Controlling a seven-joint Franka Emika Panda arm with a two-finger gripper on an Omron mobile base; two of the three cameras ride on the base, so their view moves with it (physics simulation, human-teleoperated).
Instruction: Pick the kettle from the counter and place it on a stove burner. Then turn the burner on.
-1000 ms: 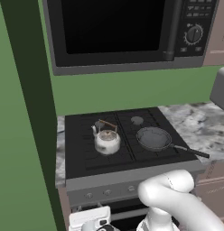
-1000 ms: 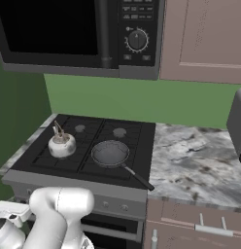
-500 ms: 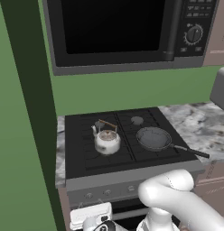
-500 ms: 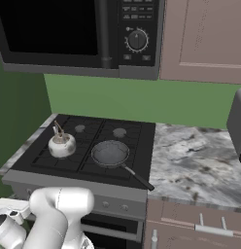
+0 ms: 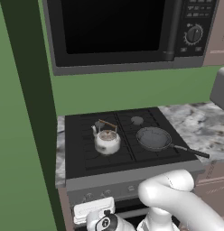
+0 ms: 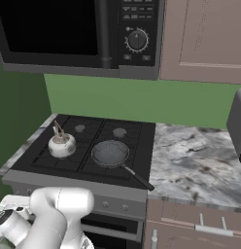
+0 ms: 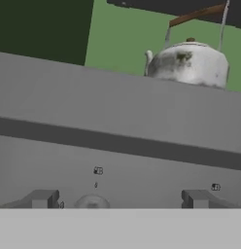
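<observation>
Very little has changed over the last second. The kettle (image 5: 107,140) stands where it stood, upright on the black grate of the stove's near-left burner, with the dark frying pan (image 5: 153,138) just beside it on the neighbouring burner and the marbled bench (image 5: 199,128) bare of it. So the carrying half of the task looks done. The burner cap itself is hidden under the kettle, so I cannot tell how well it is centred. The hand (image 7: 120,200) has stayed low, in front of the stove's grey control panel (image 7: 117,160). It has shifted only slightly against the panel, and its jaws are spread as wide as before with nothing held. Seen from the hand, the kettle is above and beyond, over the panel's top edge and off to the upper right, well out of reach of the fingers. Straight ahead and close, a round knob (image 7: 92,202) sits low between the two fingertips (image 7: 42,198), a little nearer the left one. Whether the tips have reached it yet I cannot tell. The step in hand appears to be lighting the burner. The next move probably calls for a short push forward, closing on that knob and turning it, provided it is the knob that serves the kettle's burner. The small marks on the panel are too blurred to confirm that.
</observation>
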